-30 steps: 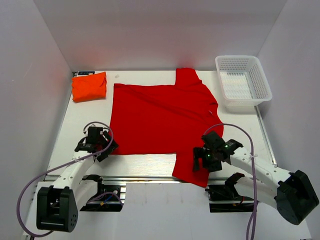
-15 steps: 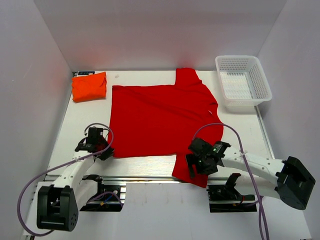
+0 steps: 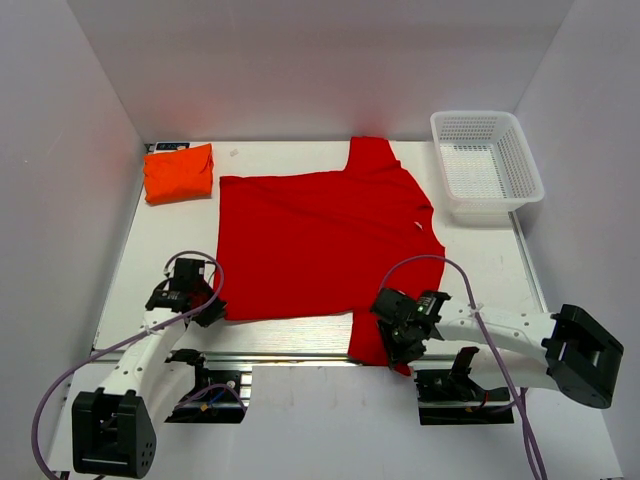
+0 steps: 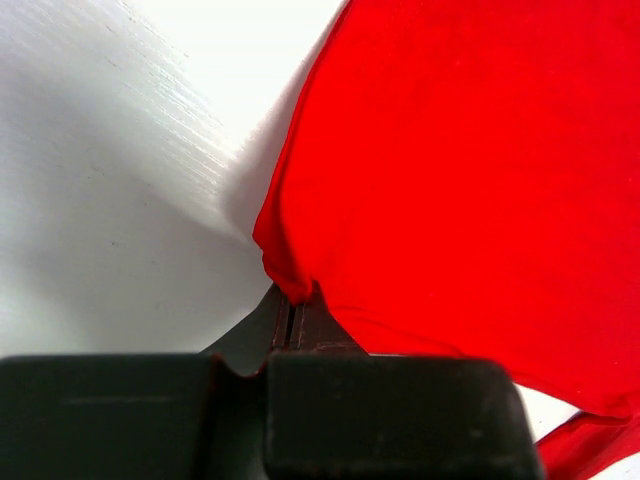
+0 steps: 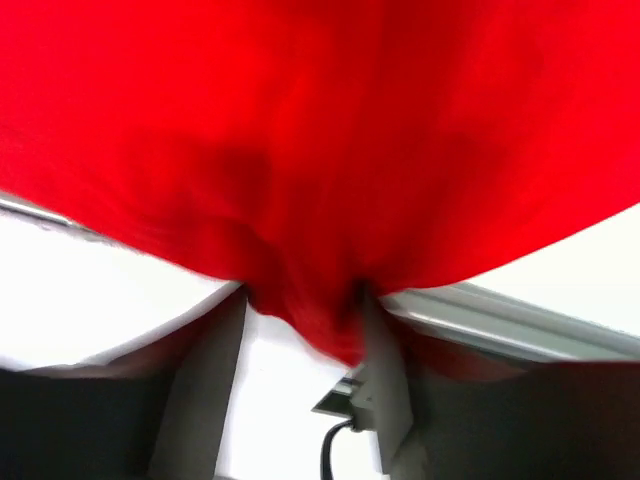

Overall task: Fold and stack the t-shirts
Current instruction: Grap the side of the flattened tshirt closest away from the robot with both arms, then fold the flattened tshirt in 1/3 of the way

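While the red t-shirt (image 3: 320,240) lies spread flat across the table (image 3: 140,260), the left gripper (image 4: 291,312) pinches its near-left hem corner, jaws together, and the right gripper (image 5: 300,325) closes on bunched sleeve cloth at the near edge (the orange t-shirt (image 3: 178,172) sits folded, far left).

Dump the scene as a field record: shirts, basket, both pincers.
red t-shirt: spread flat mid-table, near sleeve reaching over the front edge
orange t-shirt: folded, far-left corner, apart from the red one
basket: white mesh, far-right corner
left pincer: shut on the red t-shirt's near-left hem corner
right pincer: closing on bunched cloth at the red t-shirt's near sleeve
stack: not yet made
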You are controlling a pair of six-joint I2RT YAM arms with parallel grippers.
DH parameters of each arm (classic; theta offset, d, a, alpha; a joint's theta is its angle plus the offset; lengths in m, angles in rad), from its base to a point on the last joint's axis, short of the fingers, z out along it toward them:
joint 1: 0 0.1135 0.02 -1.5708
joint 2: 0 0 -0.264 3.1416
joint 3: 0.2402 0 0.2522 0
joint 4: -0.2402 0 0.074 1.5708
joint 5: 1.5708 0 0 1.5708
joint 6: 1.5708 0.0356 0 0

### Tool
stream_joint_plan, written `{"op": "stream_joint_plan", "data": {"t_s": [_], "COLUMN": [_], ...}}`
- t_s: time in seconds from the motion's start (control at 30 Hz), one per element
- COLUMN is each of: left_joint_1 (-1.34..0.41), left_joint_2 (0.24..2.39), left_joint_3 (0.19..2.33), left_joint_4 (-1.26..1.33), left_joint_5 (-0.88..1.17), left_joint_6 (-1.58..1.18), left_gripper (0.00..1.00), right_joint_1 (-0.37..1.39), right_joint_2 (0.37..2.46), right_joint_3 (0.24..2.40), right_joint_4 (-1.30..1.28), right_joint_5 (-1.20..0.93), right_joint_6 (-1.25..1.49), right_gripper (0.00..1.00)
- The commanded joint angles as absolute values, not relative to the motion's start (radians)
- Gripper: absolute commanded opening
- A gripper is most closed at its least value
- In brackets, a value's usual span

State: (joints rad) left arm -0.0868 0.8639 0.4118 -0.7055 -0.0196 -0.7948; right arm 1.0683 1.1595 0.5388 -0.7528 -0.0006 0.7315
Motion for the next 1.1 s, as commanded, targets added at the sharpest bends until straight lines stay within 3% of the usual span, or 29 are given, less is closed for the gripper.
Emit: {"op": "stream_joint_plan", "data": {"t_s": [0.0, 0.03, 0.07, 0.23, 0.77, 1.07], "left_joint_1": [-0.08, -0.08, -0.08, -0.089, -0.089, -0.08], "left_joint_2": [0.851, 0.851, 0.851, 0.842, 0.842, 0.784], "left_joint_3": [0.454, 0.454, 0.463, 0.483, 0.523, 0.638], "left_joint_4": [-0.724, -0.724, -0.724, -0.724, -0.86, -0.9], "left_joint_5": [-0.043, -0.043, -0.043, -0.034, -0.017, -0.114], "left_joint_6": [-0.802, -0.802, -0.802, -0.802, -0.848, -0.868], "left_gripper": [0.0, 0.0, 0.0, 0.0, 0.0, 0.0], "right_joint_1": [1.081, 1.075, 1.078, 1.071, 1.072, 1.069], "right_joint_2": [1.157, 1.152, 1.138, 0.99, 0.796, 0.891], "right_joint_3": [0.502, 0.502, 0.523, 0.624, 0.75, 0.788], "right_joint_4": [-0.724, -0.729, -0.753, -0.864, -1.014, -1.074], "right_joint_5": [-0.034, -0.026, -0.005, 0.106, -0.06, 0.193], "right_joint_6": [0.77, 0.775, 0.782, 0.808, 0.865, 0.849], "right_gripper": [0.38, 0.23, 0.0, 0.0, 0.0, 0.0]}}
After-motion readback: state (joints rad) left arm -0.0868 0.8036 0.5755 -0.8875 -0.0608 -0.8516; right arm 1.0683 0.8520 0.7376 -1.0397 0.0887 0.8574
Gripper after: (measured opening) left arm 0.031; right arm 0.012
